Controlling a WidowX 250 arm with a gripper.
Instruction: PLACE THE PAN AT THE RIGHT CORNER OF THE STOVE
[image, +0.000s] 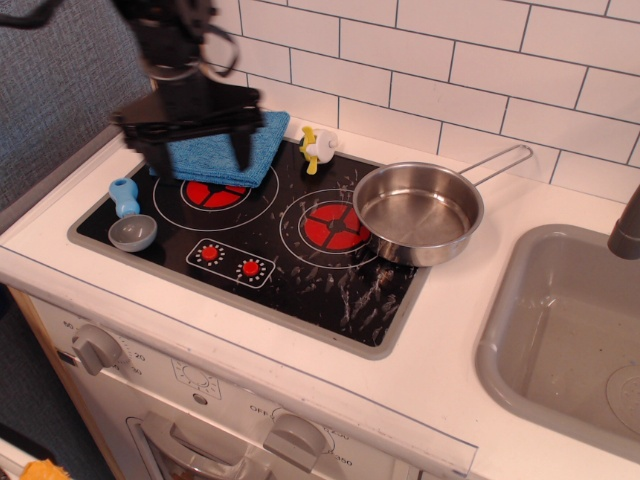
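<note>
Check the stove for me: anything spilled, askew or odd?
White scuffs streak the stove around the right burner. The cloth overlaps the left burner, and the pan sits half off the stove's right edge, covering part of the right burner. Nothing spilled.
</note>
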